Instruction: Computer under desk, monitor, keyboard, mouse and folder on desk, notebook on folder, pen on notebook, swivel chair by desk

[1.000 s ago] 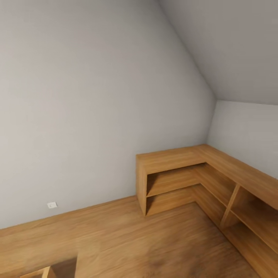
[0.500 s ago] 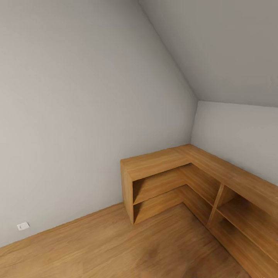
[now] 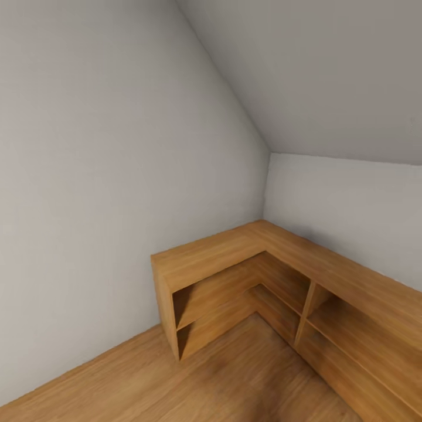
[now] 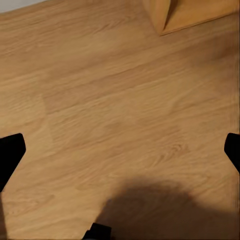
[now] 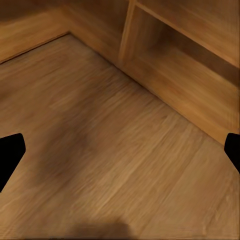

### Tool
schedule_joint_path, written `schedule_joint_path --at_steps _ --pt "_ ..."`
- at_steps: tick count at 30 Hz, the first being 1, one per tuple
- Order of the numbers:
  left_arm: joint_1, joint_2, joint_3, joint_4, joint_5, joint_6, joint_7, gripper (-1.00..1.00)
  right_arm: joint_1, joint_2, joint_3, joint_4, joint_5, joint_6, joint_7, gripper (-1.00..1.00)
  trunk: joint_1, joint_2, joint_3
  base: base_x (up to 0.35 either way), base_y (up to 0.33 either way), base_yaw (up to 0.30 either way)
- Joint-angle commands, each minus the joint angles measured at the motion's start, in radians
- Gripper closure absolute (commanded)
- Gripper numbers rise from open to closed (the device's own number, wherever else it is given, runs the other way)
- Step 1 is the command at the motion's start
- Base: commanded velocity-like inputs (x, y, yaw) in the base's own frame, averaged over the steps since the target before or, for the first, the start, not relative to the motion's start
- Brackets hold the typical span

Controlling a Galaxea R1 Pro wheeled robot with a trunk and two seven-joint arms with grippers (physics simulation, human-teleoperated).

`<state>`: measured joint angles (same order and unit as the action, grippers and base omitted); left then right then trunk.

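Grey walls met at a far corner under a sloped ceiling, with a wood plank floor below. Head view: a low L-shaped wooden shelf unit sat in that corner, one run along the left wall, the other running along the far wall toward the right. Open shelf bays faced the room, and every visible bay held nothing.

Left gripper: two dark fingertips showed at opposite edges of the left wrist view, spread wide apart, nothing between them. Bare floor lay under them, no contact seen. One end of the shelf unit appeared at the frame's margin, well apart from the fingertips. A soft shadow lay on the planks.

Right gripper: fingertips likewise spread wide at opposite edges of the right wrist view, nothing held or touched. Floor below, somewhat blurred. The shelf unit stood near, beyond the fingertips, with an upright divider and shelf boards visible; its base met the floor close to the gripper but apart from it.

Task items: desk, chair, monitor, keyboard, folder, notebook and pen could not be located from these views, so their positions relative to either gripper could not be recorded.
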<state>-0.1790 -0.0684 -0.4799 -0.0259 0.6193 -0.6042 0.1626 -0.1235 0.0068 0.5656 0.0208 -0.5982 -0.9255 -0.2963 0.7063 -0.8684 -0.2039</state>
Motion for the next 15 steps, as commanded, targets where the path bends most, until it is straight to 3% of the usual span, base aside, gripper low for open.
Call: schedule_joint_path --at_steps 1,4,6,10,15 --pt "0.0 0.001 -0.008 0.002 0.0 -0.002 0.006 -1.0 0.005 0.0 0.009 0.002 -0.001 -0.001 0.0 -1.0 0.001 -0.001 -0.001 0.327 -0.073 -0.296" --pt "0.001 0.011 -0.007 0.004 0.001 -0.005 0.003 -1.0 0.016 -0.002 0.008 0.002 -0.001 -0.002 0.024 -1.0 0.001 -0.001 -0.001 0.323 -0.057 -0.296" --pt "0.025 0.047 -0.007 0.004 0.002 -0.01 0.002 -1.0 0.029 -0.002 0.008 0.002 -0.002 -0.006 0.035 -1.0 0.001 -0.001 -0.001 0.32 -0.016 -0.296" --pt "0.083 0.086 -0.006 0.004 0.002 -0.031 -0.004 -1.0 0.039 -0.001 0.008 0.002 -0.002 -0.012 0.039 -1.0 0.001 -0.001 -0.001 0.226 -0.005 -0.298" --pt "0.1 0.094 -0.007 0.004 0.002 -0.08 -0.005 -1.0 0.061 -0.001 0.008 0.002 0.0 -0.047 0.041 -1.0 0.001 -0.001 -0.001 0.044 -0.001 -0.299"
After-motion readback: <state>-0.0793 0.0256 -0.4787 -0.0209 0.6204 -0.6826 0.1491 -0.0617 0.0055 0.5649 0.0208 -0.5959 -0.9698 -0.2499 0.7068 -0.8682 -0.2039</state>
